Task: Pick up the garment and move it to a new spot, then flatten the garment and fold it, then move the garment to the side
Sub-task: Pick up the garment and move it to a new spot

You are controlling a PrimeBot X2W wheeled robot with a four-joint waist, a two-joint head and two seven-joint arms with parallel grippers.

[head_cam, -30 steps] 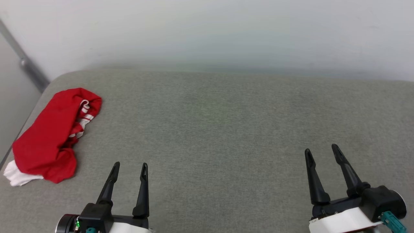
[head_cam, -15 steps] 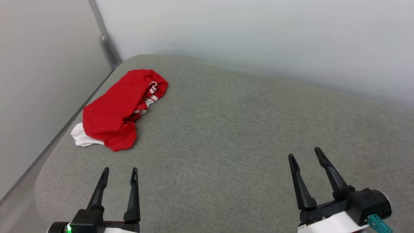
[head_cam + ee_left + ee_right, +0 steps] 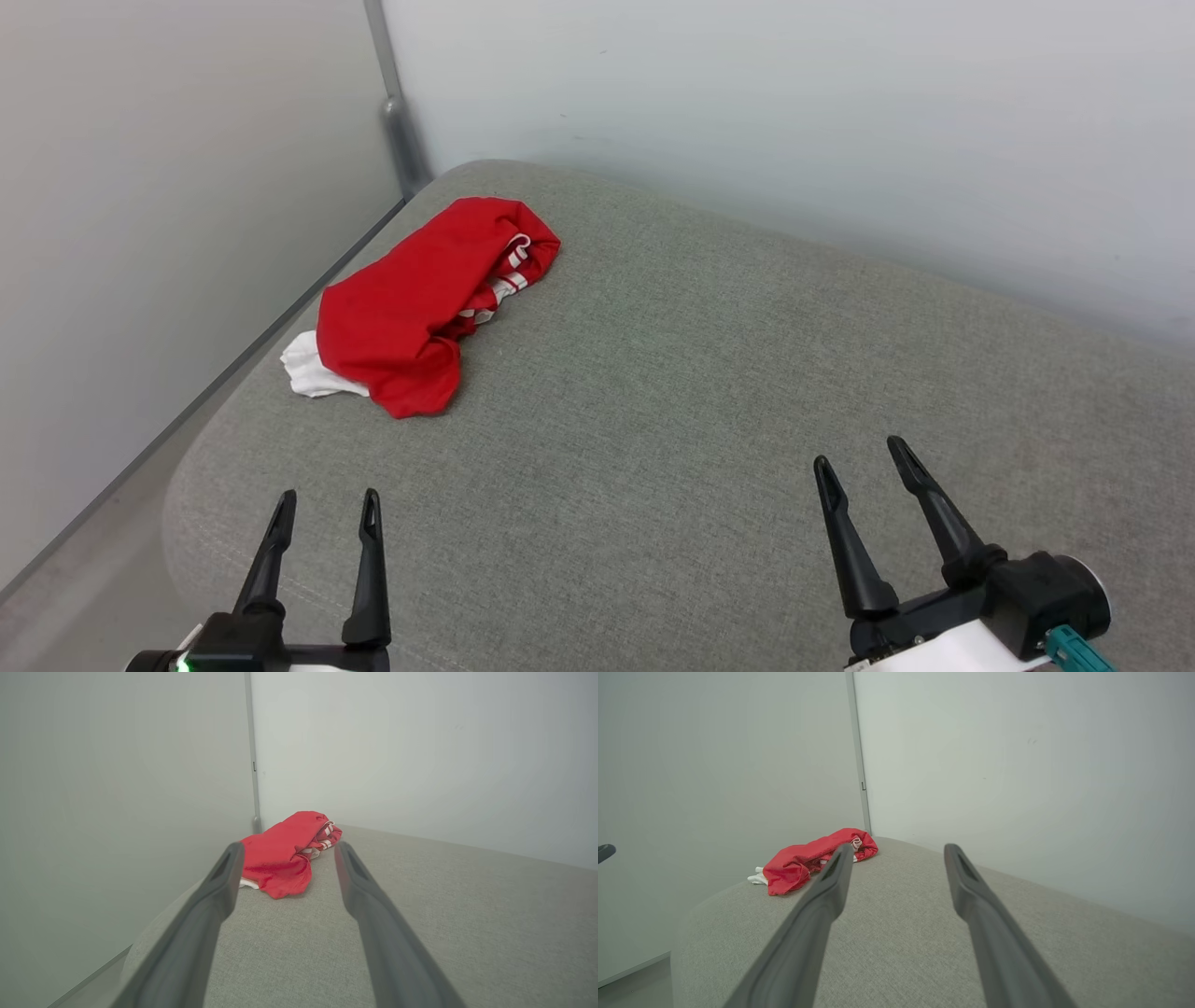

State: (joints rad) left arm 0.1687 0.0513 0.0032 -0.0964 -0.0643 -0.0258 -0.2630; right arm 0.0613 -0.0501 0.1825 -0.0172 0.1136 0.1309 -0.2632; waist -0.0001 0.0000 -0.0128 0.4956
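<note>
both left fingers and right fingers gape empty; garment on grey, perhaps padded, surface by walls.

Left gripper up over the grey padded surface, jaws wide apart and nothing between them. Dead ahead, framed by the two dark fingers, the red garment lies bunched, white cloth poking out at its left and striped trim on the right. It sits by the corner strip between the pale walls.
</note>
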